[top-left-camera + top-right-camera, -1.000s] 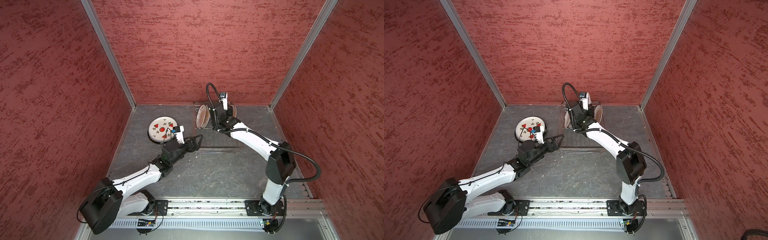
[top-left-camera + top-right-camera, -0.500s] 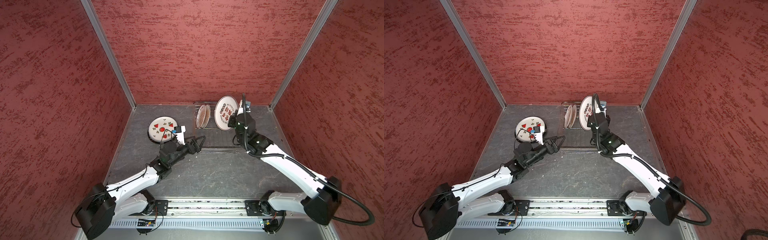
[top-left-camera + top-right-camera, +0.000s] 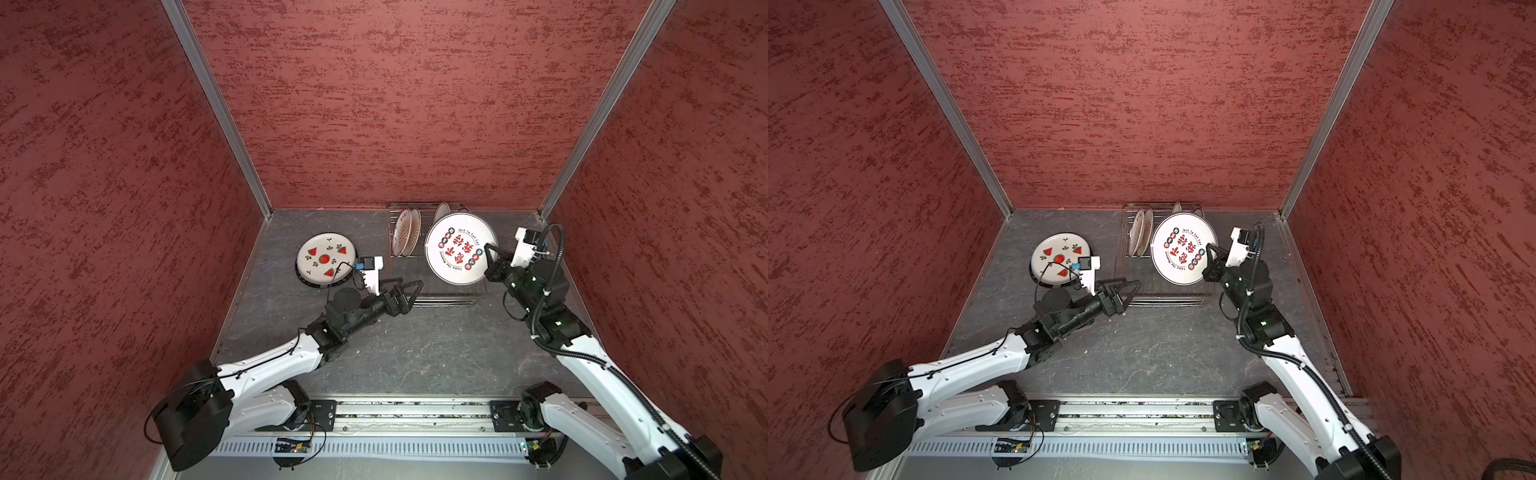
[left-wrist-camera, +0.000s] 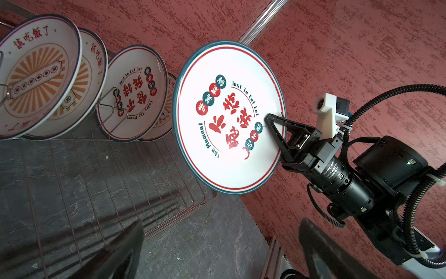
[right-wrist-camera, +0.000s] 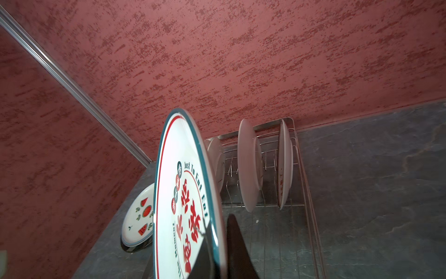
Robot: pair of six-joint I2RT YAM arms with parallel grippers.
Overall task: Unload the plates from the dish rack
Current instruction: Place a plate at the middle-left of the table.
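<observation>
Since a second before, the right gripper (image 3: 489,251) had pulled the red-character plate (image 3: 451,253) up out of the dish rack (image 3: 444,300), fingers clamped on its rim; it hung tilted over the rack's right half. The left gripper (image 3: 413,296) hovered at the rack's near-left corner, fingers spread wide, empty. Two sunburst plates (image 3: 405,232) stood in the rack's far-left slots; the watermelon plate (image 3: 326,259) lay flat, left of the rack.

Round white plates (image 4: 135,91) stand in the silver wire dish rack (image 3: 436,297); a watermelon-printed plate (image 3: 326,259) lies left of it, a red-lettered plate (image 3: 459,249) over its right side.
</observation>
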